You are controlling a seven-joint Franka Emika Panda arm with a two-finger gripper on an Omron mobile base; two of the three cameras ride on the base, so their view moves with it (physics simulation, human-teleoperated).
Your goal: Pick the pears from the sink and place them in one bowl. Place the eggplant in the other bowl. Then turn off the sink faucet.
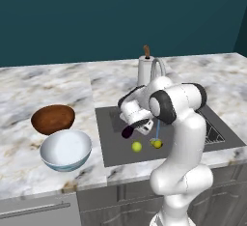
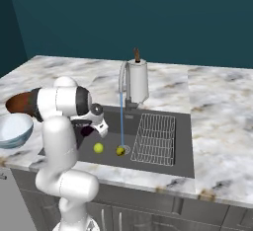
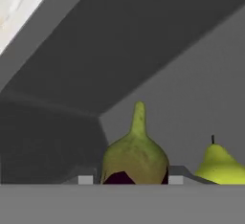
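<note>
**Robot arm reaching into the sink, pincer closed around the eggplant**

The white arm folds forward and down over the counter (image 1: 29, 99), its wrist bent so the pincer (image 1: 131, 130) points into the left part of the dark sink (image 1: 111, 152). In the left base view the dark purple eggplant (image 1: 128, 132) sits at the pincer's tip, and the narrow jaws appear to grip it. In the hand view a dark purple edge shows between the finger tips (image 3: 85, 179), with one pear to the right on the basin floor.

Water runs from the faucet (image 2: 122, 77) onto the pear near the drain.

The step in hand looks like lifting the eggplant out. To do it well, the arm should probably rise straight up until clear of the sink wall, then swing left to the brown wooden bowl (image 1: 53, 119), which sits behind the white and blue bowl (image 1: 65, 150) on the counter. A loose hold on the smooth skin could let it slip.
</note>
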